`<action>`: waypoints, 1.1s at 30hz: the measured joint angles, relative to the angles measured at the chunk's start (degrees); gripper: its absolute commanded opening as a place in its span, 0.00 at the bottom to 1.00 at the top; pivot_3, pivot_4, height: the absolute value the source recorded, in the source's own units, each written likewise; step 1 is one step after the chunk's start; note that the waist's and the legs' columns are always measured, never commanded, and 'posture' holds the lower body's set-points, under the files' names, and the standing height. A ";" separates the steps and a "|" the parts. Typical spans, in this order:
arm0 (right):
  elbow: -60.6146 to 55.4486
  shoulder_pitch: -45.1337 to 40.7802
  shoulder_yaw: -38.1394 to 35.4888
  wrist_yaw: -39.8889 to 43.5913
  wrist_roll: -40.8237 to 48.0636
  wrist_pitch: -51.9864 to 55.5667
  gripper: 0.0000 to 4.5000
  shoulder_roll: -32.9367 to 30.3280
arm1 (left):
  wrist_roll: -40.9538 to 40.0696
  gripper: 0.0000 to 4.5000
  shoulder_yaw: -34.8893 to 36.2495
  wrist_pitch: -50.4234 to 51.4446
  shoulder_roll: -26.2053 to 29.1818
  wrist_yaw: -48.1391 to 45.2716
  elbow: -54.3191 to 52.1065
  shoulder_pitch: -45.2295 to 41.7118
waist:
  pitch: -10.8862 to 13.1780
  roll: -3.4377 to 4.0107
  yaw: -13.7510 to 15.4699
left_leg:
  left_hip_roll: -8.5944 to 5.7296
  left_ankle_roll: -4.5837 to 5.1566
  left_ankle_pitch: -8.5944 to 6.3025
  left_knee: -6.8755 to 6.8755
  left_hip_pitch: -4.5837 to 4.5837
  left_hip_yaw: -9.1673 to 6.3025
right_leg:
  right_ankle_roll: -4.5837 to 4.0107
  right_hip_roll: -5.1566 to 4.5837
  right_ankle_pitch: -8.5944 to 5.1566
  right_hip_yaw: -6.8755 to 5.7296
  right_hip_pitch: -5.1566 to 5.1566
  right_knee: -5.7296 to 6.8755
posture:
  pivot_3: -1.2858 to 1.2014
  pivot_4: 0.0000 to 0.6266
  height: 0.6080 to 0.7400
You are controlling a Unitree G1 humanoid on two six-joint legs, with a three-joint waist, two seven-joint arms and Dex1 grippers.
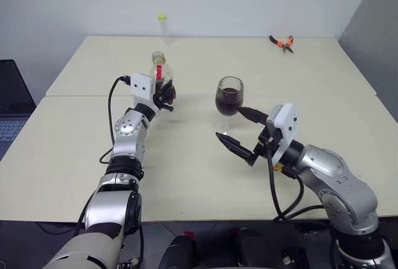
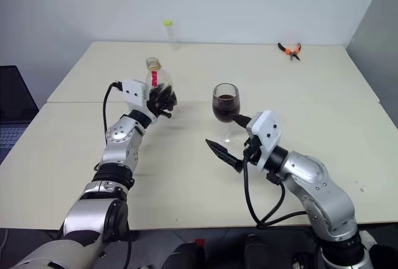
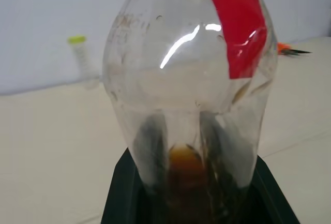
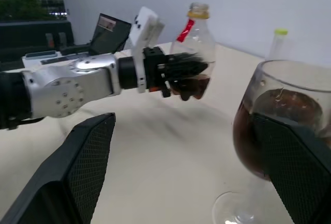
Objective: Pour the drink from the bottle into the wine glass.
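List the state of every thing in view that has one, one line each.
bottle: upright, uncapped, nearly empty, held.
wine glass: upright on the table, about three-quarters full.
left tool: shut on the bottle.
right tool: open, nothing between its fingers.
tube: upright, capped.

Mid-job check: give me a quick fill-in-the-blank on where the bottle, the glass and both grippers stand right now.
1. The left gripper is shut on the ____.
2. The drink now sits mostly in the ____.
3. The right gripper, beside the wine glass, has its jaws ____.
4. The bottle is held ____, its neck pointing up.

Missing words: bottle; wine glass; open; upright
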 measured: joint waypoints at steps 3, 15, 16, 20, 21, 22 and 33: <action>0.98 -0.40 0.94 -0.38 -1.25 -0.11 1.00 0.67 | -0.75 0.17 2.21 0.09 -0.16 2.70 0.54 0.66 | -0.01 -0.01 0.42 | 0.00 0.00 0.00 0.00 0.00 0.01 | 0.00 -0.01 0.00 0.01 0.00 -0.02 | 0.52 0.24 1.00; 2.02 -0.83 2.28 1.17 -2.00 -0.12 1.00 0.68 | 0.15 0.17 3.37 -2.03 -0.06 6.60 7.19 1.82 | -0.05 -0.06 0.49 | -0.02 0.00 0.00 -0.02 0.03 0.03 | 0.00 -0.02 0.00 0.01 0.02 -0.04 | 0.52 0.24 1.00; 2.04 -0.83 2.28 1.20 -2.03 -0.12 1.00 0.67 | 0.41 0.17 3.35 -2.59 -0.03 6.69 7.58 1.78 | -0.06 -0.06 0.48 | -0.02 0.00 0.00 -0.03 0.03 0.02 | 0.00 -0.02 0.00 0.01 0.02 -0.04 | 0.52 0.24 1.00; 2.05 -0.83 2.28 1.33 -2.08 -0.12 1.00 0.54 | 1.39 0.38 3.13 -5.00 -0.02 7.22 9.77 1.41 | -0.14 -0.06 0.46 | -0.01 0.01 -0.01 -0.07 0.10 0.04 | 0.00 -0.02 0.00 0.02 0.06 -0.04 | 0.52 0.24 1.00; 2.05 -0.83 2.28 1.34 -2.08 -0.12 1.00 0.51 | 1.64 0.46 3.13 -5.29 -0.02 7.48 10.00 1.41 | -0.16 -0.05 0.45 | -0.01 0.01 -0.01 -0.07 0.12 0.05 | 0.00 -0.02 0.00 0.03 0.07 -0.04 | 0.52 0.24 1.00; 2.05 -0.83 2.28 1.37 -2.08 -0.12 1.00 0.43 | 1.85 0.53 3.12 -5.27 -0.02 7.63 10.37 1.48 | -0.17 -0.05 0.45 | -0.01 0.02 -0.01 -0.08 0.12 0.05 | 0.00 -0.02 0.00 0.03 0.08 -0.04 | 0.52 0.24 1.00; 1.78 0.35 0.77 2.47 -1.11 -0.11 1.00 -1.31 | 1.77 0.99 3.14 -5.27 -1.76 7.48 6.23 6.78 | -0.17 -0.05 0.48 | 0.00 0.02 -0.01 -0.09 0.09 0.03 | 0.00 -0.04 0.00 0.02 0.08 -0.09 | 0.52 0.24 1.00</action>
